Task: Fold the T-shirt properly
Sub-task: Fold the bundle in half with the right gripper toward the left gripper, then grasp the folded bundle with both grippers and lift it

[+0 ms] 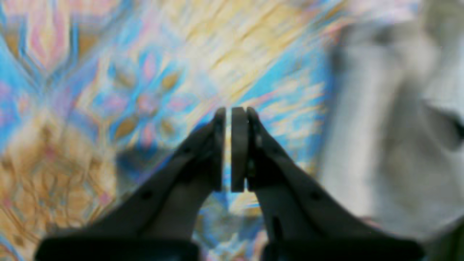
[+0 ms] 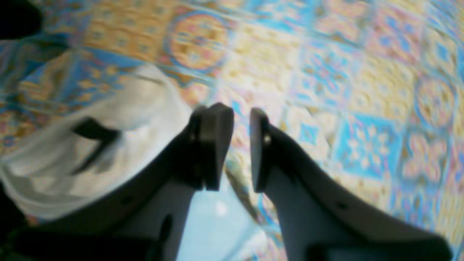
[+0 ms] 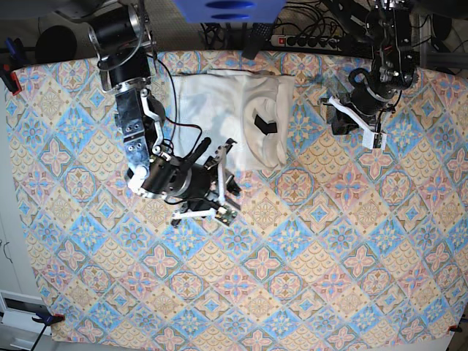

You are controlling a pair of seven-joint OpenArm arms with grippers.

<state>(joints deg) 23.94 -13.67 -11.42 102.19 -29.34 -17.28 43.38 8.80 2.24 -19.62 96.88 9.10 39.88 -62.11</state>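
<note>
**Both arms off the folded shirt**

The T-shirt (image 3: 232,117) lies roughly folded, white with a black print showing, with neither gripper touching it. The right gripper (image 2: 239,145) hangs just beside its near edge, jaws slightly apart and empty, shirt to their left. The left gripper (image 1: 229,148), jaws together on nothing, stands well clear. Through the blur, the fold looks nearly finished.
</note>
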